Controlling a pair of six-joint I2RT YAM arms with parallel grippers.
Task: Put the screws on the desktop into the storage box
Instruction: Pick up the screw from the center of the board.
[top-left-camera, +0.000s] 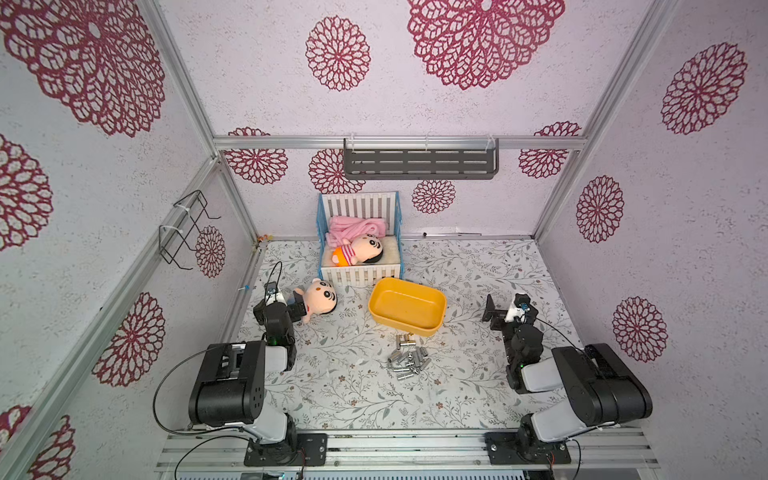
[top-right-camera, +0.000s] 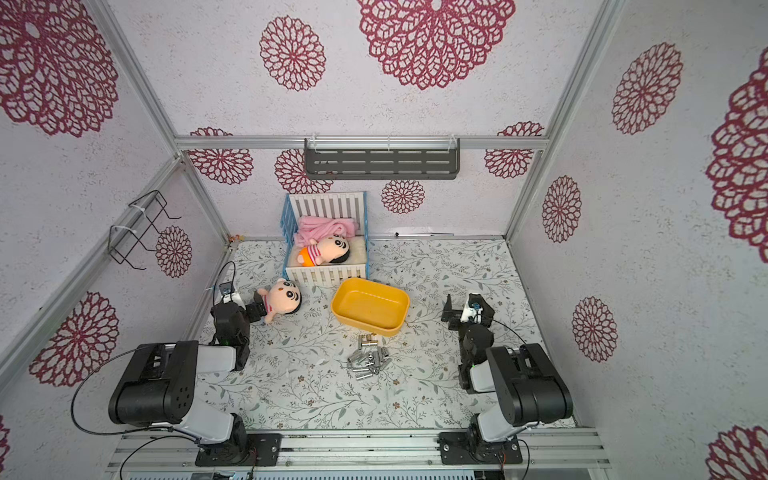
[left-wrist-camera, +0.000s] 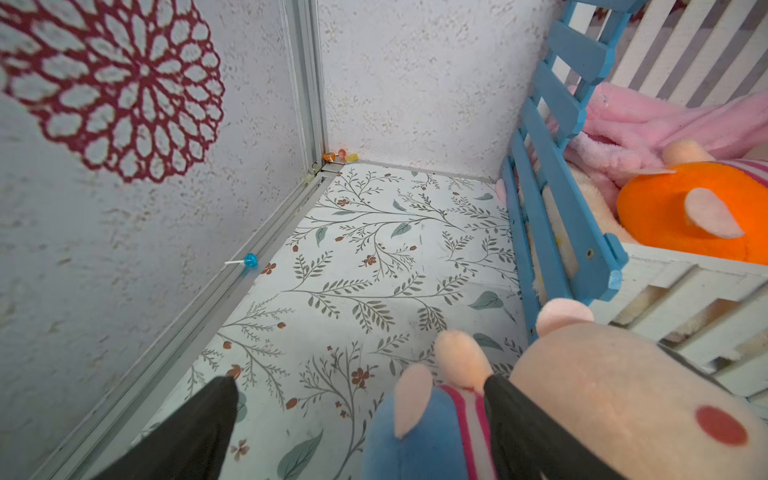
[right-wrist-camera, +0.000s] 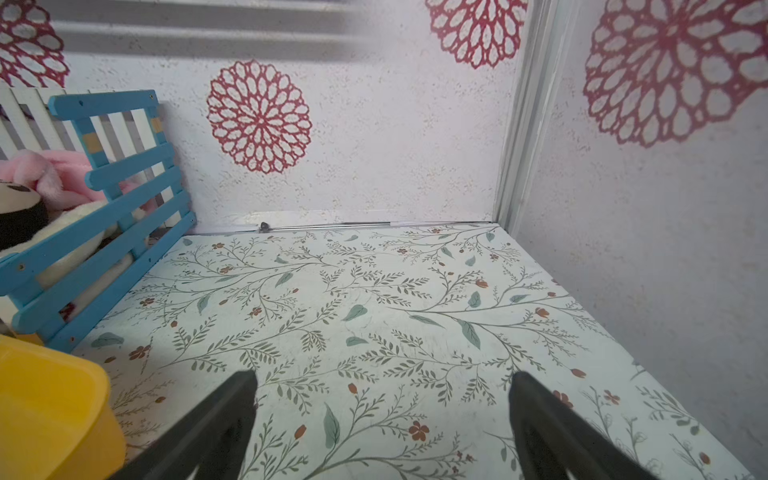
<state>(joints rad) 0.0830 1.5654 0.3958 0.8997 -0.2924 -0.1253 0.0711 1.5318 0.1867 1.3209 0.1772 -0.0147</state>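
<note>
Several small silver screws (top-left-camera: 406, 357) (top-right-camera: 369, 360) lie in a loose heap on the leaf-printed desktop (top-left-camera: 353, 395), just in front of the yellow storage box (top-left-camera: 409, 305) (top-right-camera: 370, 305), which holds nothing. The box's corner also shows in the right wrist view (right-wrist-camera: 50, 411). My left gripper (top-left-camera: 300, 307) (left-wrist-camera: 361, 380) is open at the far left, well away from the screws, with a plush doll's blue legs and striped body between its fingers. My right gripper (top-left-camera: 492, 311) (right-wrist-camera: 384, 376) stands open over bare desktop to the right of the box. Neither wrist view shows the screws.
A loose plush doll (top-left-camera: 320, 297) lies left of the box. Behind the box stands a white-and-blue crib (top-left-camera: 359, 274) holding another doll and a pink blanket. A grey shelf (top-left-camera: 419, 164) hangs on the back wall and a wire rack (top-left-camera: 187, 228) on the left wall.
</note>
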